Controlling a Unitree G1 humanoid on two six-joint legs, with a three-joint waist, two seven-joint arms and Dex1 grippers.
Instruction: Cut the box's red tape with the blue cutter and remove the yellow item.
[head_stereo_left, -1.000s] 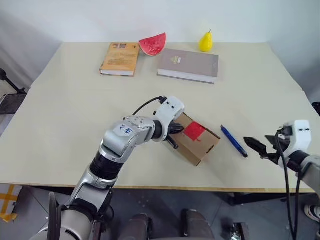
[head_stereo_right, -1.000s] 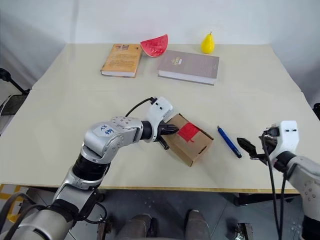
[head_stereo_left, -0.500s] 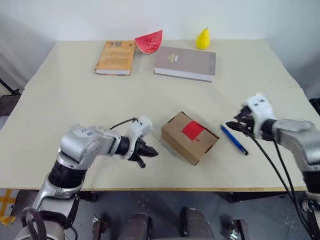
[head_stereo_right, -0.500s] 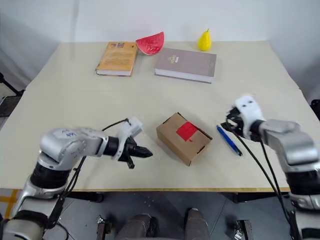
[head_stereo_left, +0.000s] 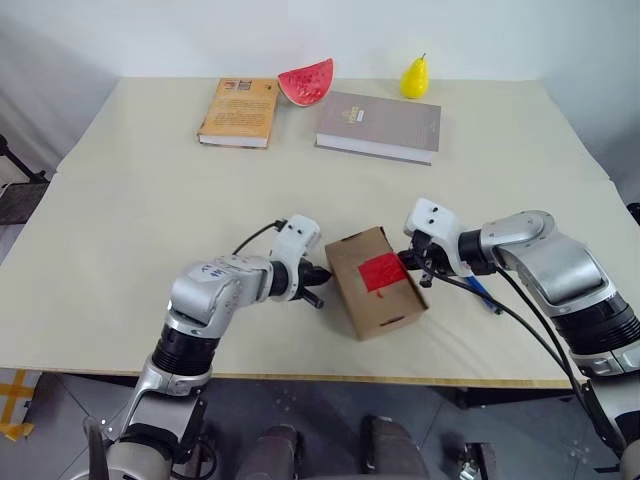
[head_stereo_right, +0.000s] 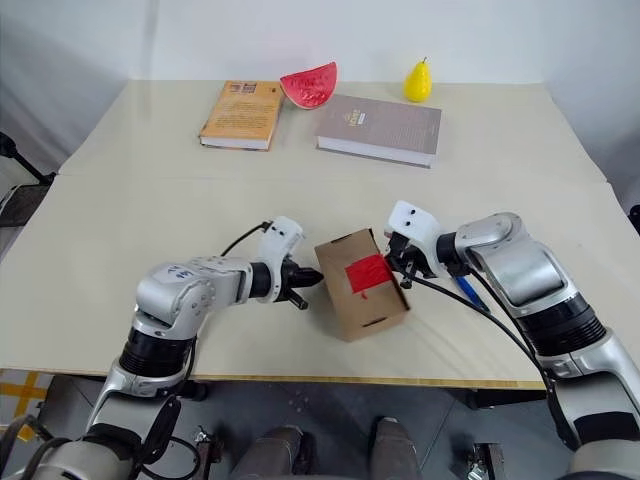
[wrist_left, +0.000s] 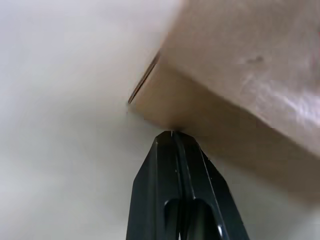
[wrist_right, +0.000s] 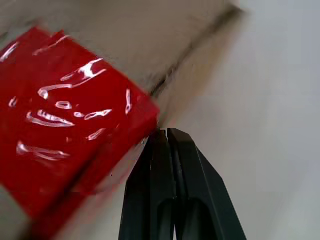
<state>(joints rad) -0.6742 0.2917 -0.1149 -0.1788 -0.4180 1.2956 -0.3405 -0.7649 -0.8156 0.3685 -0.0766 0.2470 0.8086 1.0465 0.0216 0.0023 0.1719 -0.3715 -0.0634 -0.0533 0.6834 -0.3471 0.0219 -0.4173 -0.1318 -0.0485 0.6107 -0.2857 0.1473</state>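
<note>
Cream table (head_stereo_left: 130, 220) carries the box (head_stereo_left: 375, 283) near its front edge, red tape (head_stereo_left: 382, 271) on top. Left gripper (head_stereo_left: 318, 275), fingers pressed together, touches its left side; right gripper (head_stereo_left: 412, 262), also pressed together, meets the tape's edge. Blue cutter (head_stereo_left: 484, 295) lies behind the right arm.

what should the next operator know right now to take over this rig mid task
Left gripper: shut, empty, its tip at the left side of the box.
Right gripper: shut, empty, its tip at the box's right edge beside the red tape.
The box sits near the table's front edge, between the two grippers; its tape looks uncut.
The blue cutter lies on the table right of the box, partly hidden under the right arm, not picked up.
Done: nothing on the tape itself.
Left: pick up the cutter, cut the tape, open the flaps, take out the yellow item.
</note>
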